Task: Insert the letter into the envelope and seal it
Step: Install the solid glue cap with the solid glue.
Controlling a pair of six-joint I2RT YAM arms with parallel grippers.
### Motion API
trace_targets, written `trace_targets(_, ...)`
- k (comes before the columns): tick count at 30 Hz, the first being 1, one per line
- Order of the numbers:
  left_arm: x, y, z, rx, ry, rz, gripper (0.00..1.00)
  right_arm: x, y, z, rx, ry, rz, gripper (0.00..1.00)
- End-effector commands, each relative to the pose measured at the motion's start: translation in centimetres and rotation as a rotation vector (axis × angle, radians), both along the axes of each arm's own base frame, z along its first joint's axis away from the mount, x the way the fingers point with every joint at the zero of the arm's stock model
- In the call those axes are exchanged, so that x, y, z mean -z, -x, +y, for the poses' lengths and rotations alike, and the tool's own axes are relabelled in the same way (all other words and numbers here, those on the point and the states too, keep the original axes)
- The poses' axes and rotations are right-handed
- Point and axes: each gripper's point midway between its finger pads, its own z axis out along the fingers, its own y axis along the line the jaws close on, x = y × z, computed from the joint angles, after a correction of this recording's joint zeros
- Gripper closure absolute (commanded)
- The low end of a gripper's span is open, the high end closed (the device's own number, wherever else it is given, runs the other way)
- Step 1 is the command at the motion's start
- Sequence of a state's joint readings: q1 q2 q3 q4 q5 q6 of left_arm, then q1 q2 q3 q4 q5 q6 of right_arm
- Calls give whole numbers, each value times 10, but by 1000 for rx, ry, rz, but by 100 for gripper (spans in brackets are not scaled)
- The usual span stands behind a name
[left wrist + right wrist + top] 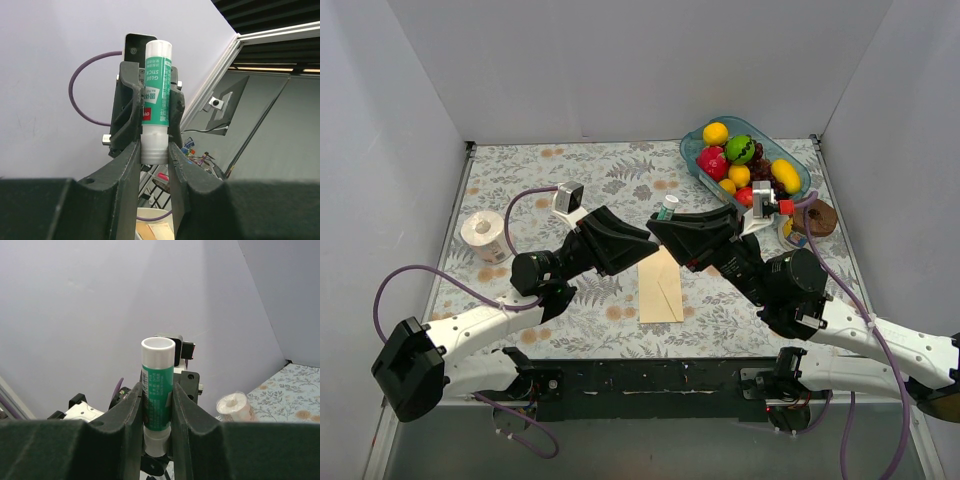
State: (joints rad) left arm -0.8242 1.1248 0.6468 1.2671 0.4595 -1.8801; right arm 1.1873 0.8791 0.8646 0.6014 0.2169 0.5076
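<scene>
The pale cream envelope (661, 288) lies flat on the table in front of the two arms, its pointed flap towards the back. The letter is hidden; I cannot pick it out. Above the envelope's far end my two grippers meet on a green glue stick (667, 209) with white ends. My left gripper (154, 147) is shut on the stick's white end (153, 150). My right gripper (157, 390) is shut on the green body (159, 390). In the top view the left gripper (650, 240) and right gripper (660, 226) stand tip to tip.
A blue tray (802, 166) of toy fruit stands at the back right, with a brown ring-shaped object (817, 218) beside it. A white toilet paper roll (485, 236) sits at the left, also seen in the right wrist view (235, 406). Grey walls close three sides.
</scene>
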Motion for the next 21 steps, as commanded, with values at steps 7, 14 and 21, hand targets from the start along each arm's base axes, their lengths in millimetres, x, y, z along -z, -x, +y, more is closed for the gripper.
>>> trace_targets(7, -76, 29, 52, -63, 327, -213, 100, 64, 16, 29, -85, 210, 47, 99)
trace_targets(14, -79, 29, 49, -74, 310, -233, 100, 72, 21, 28, -93, 239, 57, 99)
trace_targets(21, -78, 27, 46, -74, 298, -233, 100, 76, 22, 24, -87, 242, 70, 99)
